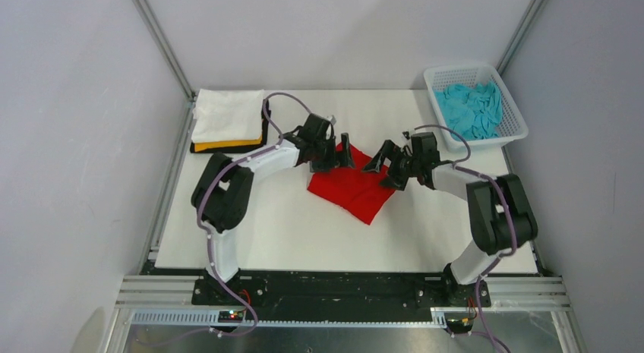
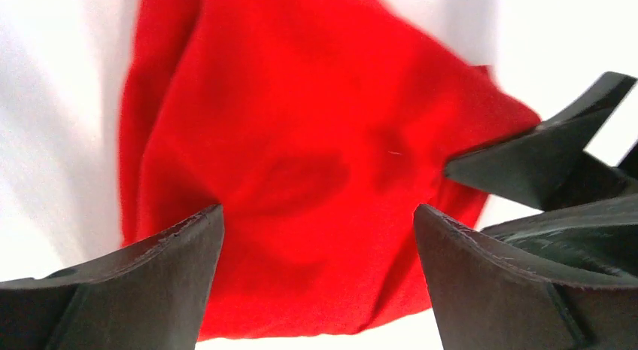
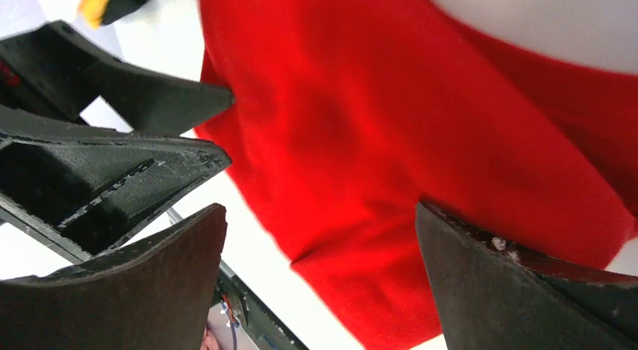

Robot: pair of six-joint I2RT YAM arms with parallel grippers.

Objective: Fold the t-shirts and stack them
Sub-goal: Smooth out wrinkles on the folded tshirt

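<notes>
The red t-shirt (image 1: 353,187) lies folded into a rough four-sided pad at the centre of the tabletop (image 1: 304,239), skewed so that one corner points toward the arm bases; its surface shows soft creases and its edges are uneven.

The left fingers (image 1: 346,154) stand over the far left corner of the pad; they are spread wide apart with nothing between them; in the left wrist view red cloth fills the gap between the two pads (image 2: 150,290). The right fingers (image 1: 377,160) stand over the far right edge of the pad, likewise spread wide and gripping nothing; in the right wrist view the cloth shows between the two pads (image 3: 135,297). Whether any fingertip touches the cloth cannot be determined. The two sets of fingers face each other across the far edge of the pad, near but apart; each wrist view shows the opposite arm's fingers at its side.

At the far left corner of the tabletop sits a folded stack: the white t-shirt (image 1: 228,114) on top, the yellow-orange t-shirt (image 1: 228,146) under it, the black t-shirt (image 1: 195,148) at the bottom. At the far right corner stands a white mesh basket (image 1: 486,140); the turquoise t-shirt (image 1: 472,108) lies crumpled inside it.
</notes>
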